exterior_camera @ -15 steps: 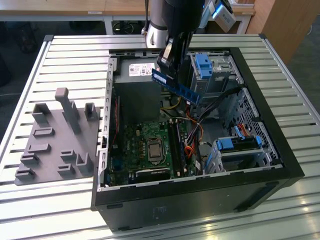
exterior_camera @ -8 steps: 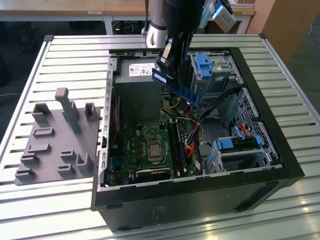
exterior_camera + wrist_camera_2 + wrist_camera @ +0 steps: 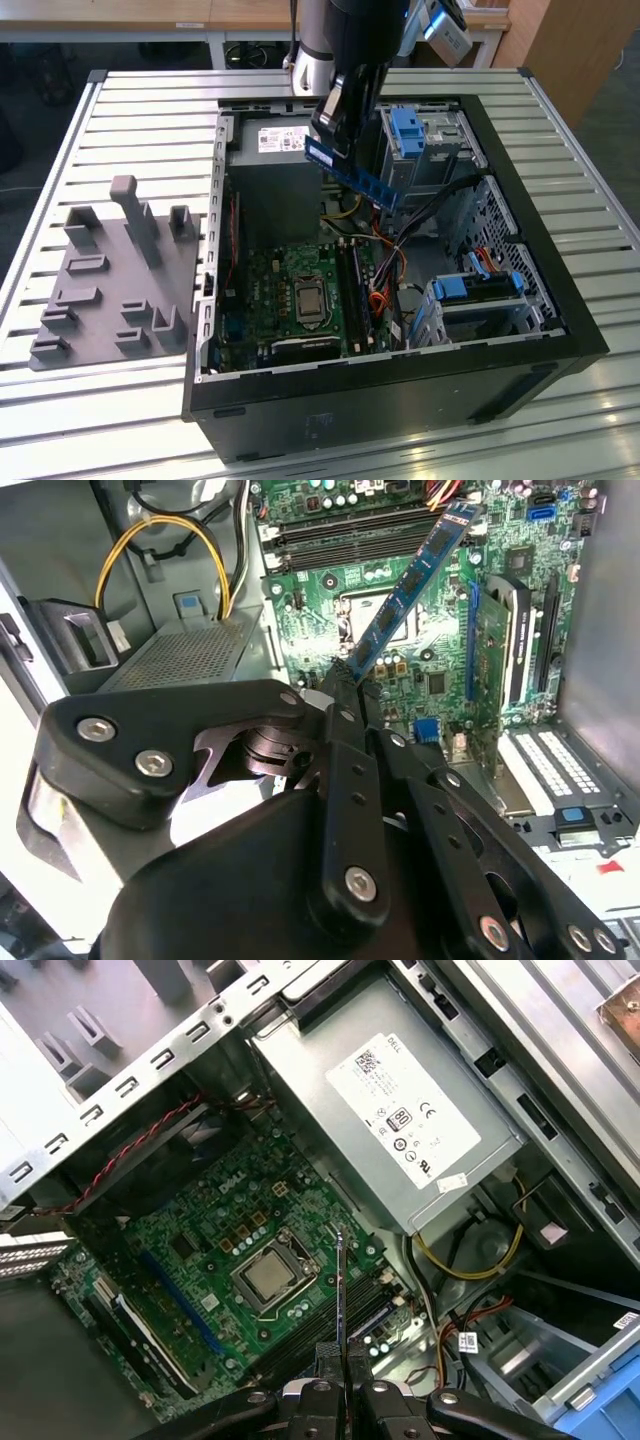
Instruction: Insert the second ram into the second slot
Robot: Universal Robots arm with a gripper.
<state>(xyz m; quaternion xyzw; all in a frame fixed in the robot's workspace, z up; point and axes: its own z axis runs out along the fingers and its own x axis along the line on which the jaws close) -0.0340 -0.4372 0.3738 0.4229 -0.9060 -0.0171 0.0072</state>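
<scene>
1. The second ram (image 3: 350,172) is gripped near its middle by the gripper (image 3: 335,150). In the second wrist view the fingers (image 3: 345,780) are seen closed narrowly near its middle.
2. The stick is held in the air above the motherboard (image 3: 280,290), tilted and touching nothing on it.
3. In the second wrist view one end (image 3: 450,525) of it is seen raised in front of the long dark memory slots (image 3: 340,535) of the motherboard (image 3: 320,590).
4. These slots lie just beside the processor socket (image 3: 307,297) on the motherboard. The stick is not seated in any of them.
5. In the first wrist view the stick (image 3: 340,1290) is seen edge-on, standing up from the gripper (image 3: 340,1385) over the motherboard (image 3: 220,1220).
6. A grey power supply (image 3: 400,1120) is mounted just beside the motherboard, inside the open computer case (image 3: 400,400).
7. The case is laid on the tabletop (image 3: 140,110). A grey holder tray (image 3: 110,280) lies well apart from the motherboard, outside the case.
</scene>
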